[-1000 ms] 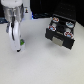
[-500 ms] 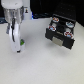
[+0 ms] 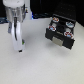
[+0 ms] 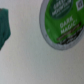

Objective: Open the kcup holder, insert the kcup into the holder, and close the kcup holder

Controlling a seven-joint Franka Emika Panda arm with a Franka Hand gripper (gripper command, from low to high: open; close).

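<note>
The kcup holder point(image 3: 62, 30) is a black box at the exterior view's right, its tray slid out with several dark and reddish topped pods in the round slots. My gripper point(image 3: 19, 48) points down at the white table on the exterior view's left, well apart from the holder. The kcup point(image 4: 61, 24) shows in the wrist view from above, with a green lid and printed text, lying on the white surface. It shows as a small green patch at my gripper's tip in the exterior view. One of my fingers shows at the wrist view's left edge, and the exterior view is too coarse to show the jaws.
My dark teal finger point(image 4: 4, 27) sits at the edge of the wrist view, apart from the kcup. The white table point(image 3: 42, 65) spreads between the arm and the holder. Dark items stand along the back edge point(image 3: 35, 15).
The gripper seems slightly further right over the table than before. The holder and its tray have not moved.
</note>
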